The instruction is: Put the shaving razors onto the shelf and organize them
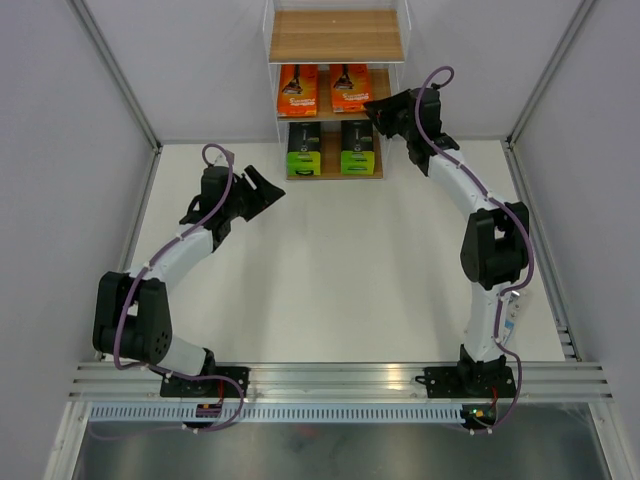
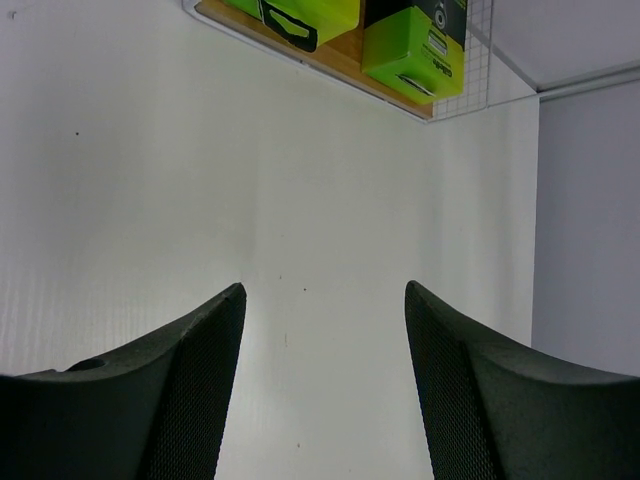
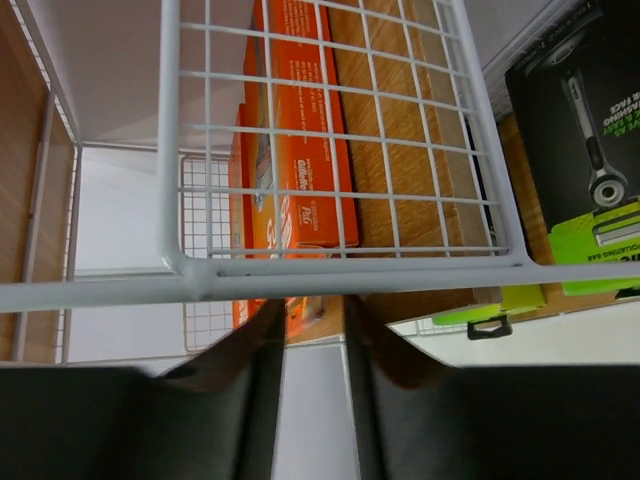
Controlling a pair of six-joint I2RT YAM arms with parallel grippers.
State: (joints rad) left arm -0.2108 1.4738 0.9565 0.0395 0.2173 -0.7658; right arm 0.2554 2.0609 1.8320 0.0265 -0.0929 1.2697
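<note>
**Shelf**: stands at the far middle of the bench.
- The middle tier carries the left orange pack and the right orange pack, side by side.
- The bottom tier carries the left green pack and the right green pack, also side by side. Each sits directly below an orange one.

**Right tool**: raised at the shelf's right side, level with the middle tier and just beside the right orange pack.
- Its wrist view shows the fingers pointing at the white wire side panel, with the orange packs behind the mesh.
- The jaws are parted by a narrow gap, and nothing sits between them.
- Whether the fingertips touch the frame cannot be told.

**Left tool**: hangs over bare bench, to the left of the shelf and nearer the arm bases, well apart from every pack.
- The jaws stand wide and grip nothing.
- Its wrist view shows the two green packs far ahead, at the upper edge of the picture.
</note>
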